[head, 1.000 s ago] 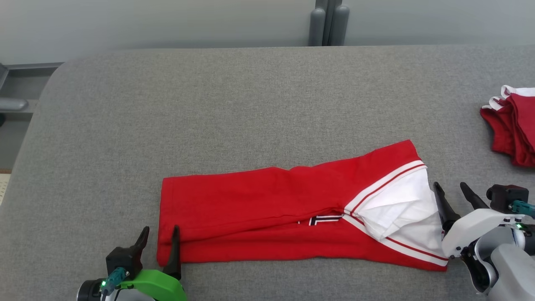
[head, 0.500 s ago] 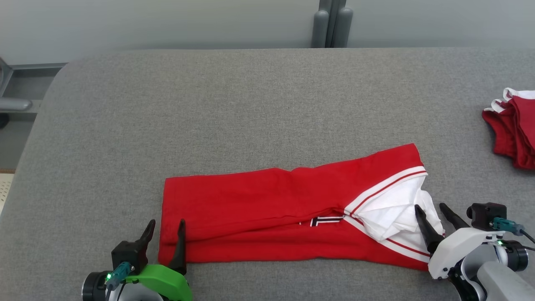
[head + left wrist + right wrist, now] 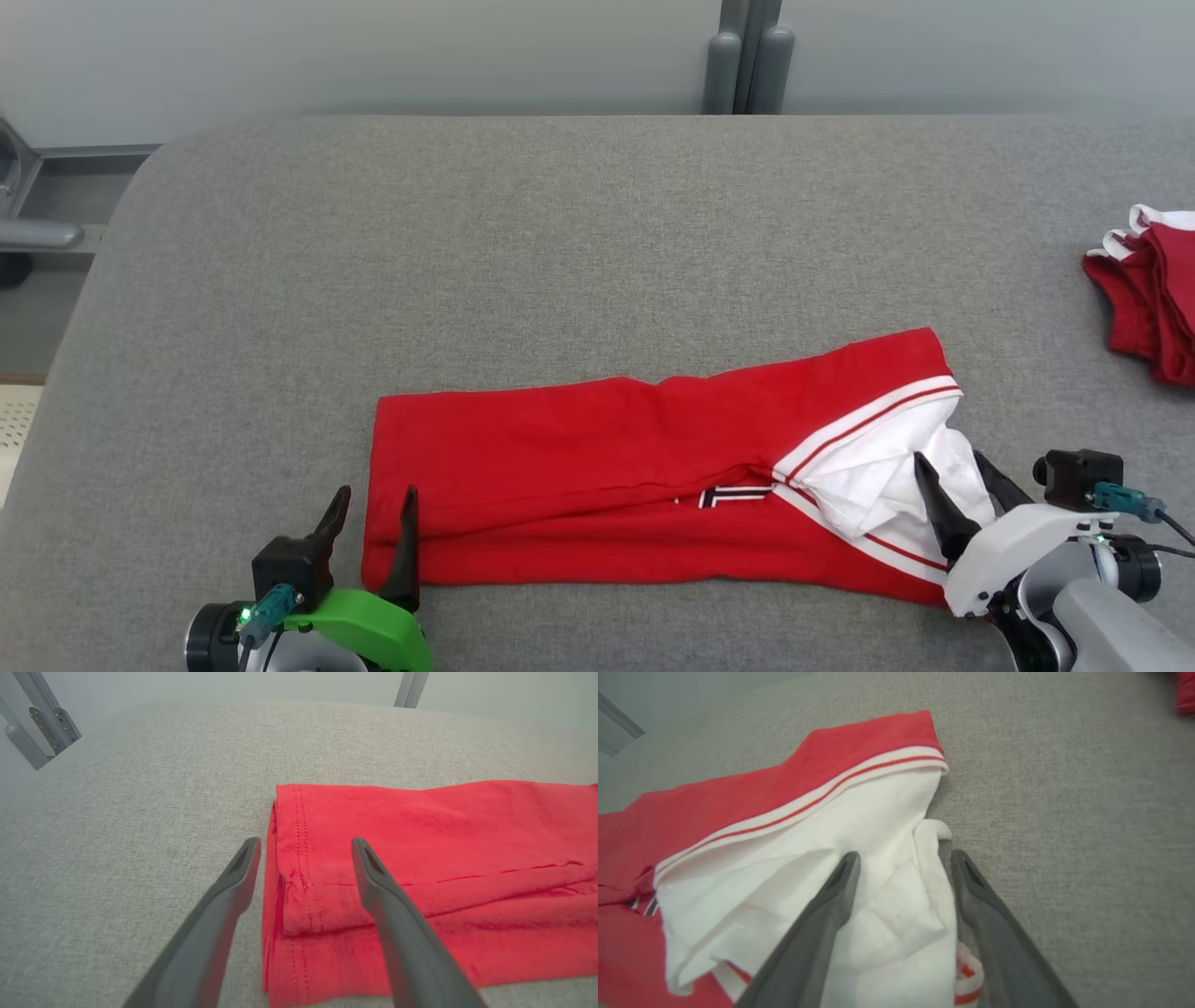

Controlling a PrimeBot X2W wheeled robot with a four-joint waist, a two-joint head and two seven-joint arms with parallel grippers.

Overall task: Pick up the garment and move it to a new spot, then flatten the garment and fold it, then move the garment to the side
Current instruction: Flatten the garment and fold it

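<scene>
1. Left gripper, nearest, at the near-left corner of the garment. Its fingers are spread and straddle the stitched hem edge, one over bare tabletop, the other over red cloth. Nothing is pinched.
2. Right gripper is at the garment's right end, fingers spread either side of the bunched white cloth. No grip here either.
3. The garment lies near the front middle of the tabletop, folded lengthwise into a long red band, with stacked layers visible at the left hem.
4. Progress, judged: pick-up, move and flatten look done, and the first fold is in. The right end is messy, with white fabric and striped trim rumpled.
5. Left to do, judged: pinch both ends, make the cross fold, then move the garment to the side.
6. Writing: a small dark-and-white print sits at the fold line, mostly tucked under. Cannot read it. I can't make out any brand tag.
7. Farther right: a red pile with white trim at the tabletop edge, well apart from the garment.
8. Farthest: grey posts behind the tabletop.
</scene>
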